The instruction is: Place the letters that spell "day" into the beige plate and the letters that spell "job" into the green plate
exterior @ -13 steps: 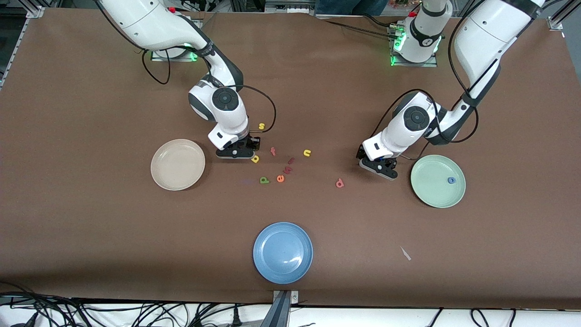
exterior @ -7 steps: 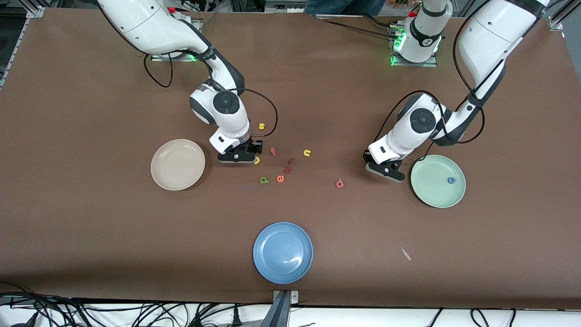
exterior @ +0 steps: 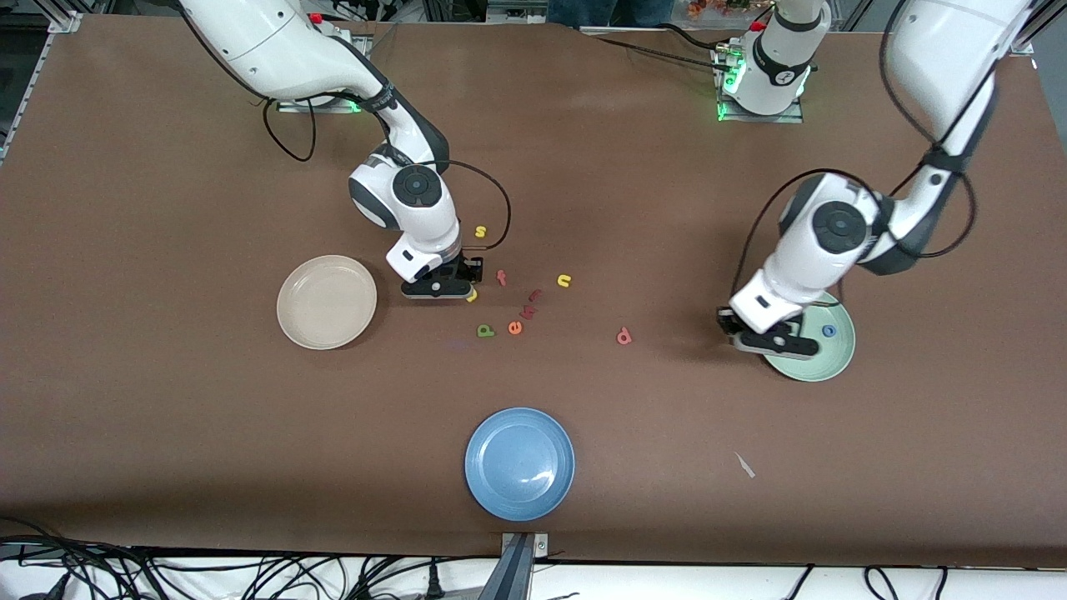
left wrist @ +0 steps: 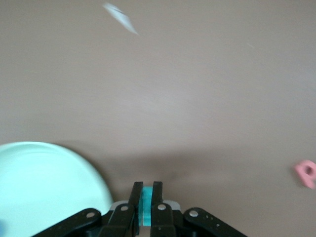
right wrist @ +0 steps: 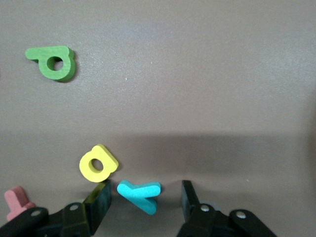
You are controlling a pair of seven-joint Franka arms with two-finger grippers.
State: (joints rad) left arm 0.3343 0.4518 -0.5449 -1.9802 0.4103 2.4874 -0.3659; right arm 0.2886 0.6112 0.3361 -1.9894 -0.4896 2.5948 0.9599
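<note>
One of six placed: blue "o" [exterior: 829,331] in green plate [exterior: 825,362]; beige plate [exterior: 327,302] holds nothing.

Left gripper [left wrist: 146,203] over green plate's rim, clamped on thin teal "j" [left wrist: 146,207], drop looks next. Right gripper [right wrist: 144,200] low at the table beside beige plate, fingers apart w/ teal "y" [right wrist: 139,194] between, yellow "a" [right wrist: 98,163] just beside. Green "d" [exterior: 485,331] nearer front cam; pink "b" [exterior: 623,337] mid-table, untouched.
</note>
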